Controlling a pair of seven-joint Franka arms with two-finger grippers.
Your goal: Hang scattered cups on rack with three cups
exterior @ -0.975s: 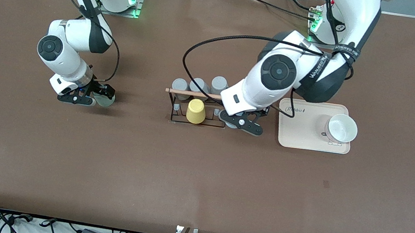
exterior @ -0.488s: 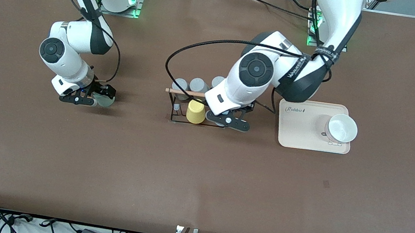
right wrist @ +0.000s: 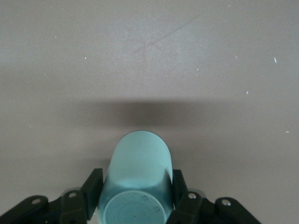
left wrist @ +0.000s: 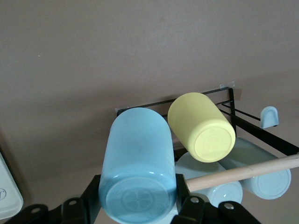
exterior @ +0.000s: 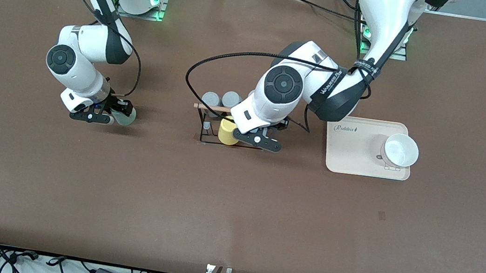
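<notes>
1. We see the left gripper (left wrist: 140, 212) clamped on the light blue cup (left wrist: 138, 168), now over the rack (exterior: 214, 125) beside the yellow cup (exterior: 227, 130), having moved only a little.
2. A free peg is probably below it, though the arm hides this.
3. The right gripper (right wrist: 135, 205) has just clamped on the mint-green cup (right wrist: 138, 182), well apart from the rack toward the right arm's end; hanging comes next.

The left hand (exterior: 257, 140), closed on the light blue cup (left wrist: 137, 170), is over the rack (exterior: 205, 138), hemmed in by the yellow cup (left wrist: 202, 126), the dowel bar (left wrist: 243, 170) and the grey cups (exterior: 221, 100). The cream tray (exterior: 348, 155) and its white bowl (exterior: 400, 150) block that end. Around the right hand (exterior: 102, 115) and its mint-green cup (right wrist: 136, 186), bare worktop (exterior: 233, 210) lies open.
</notes>
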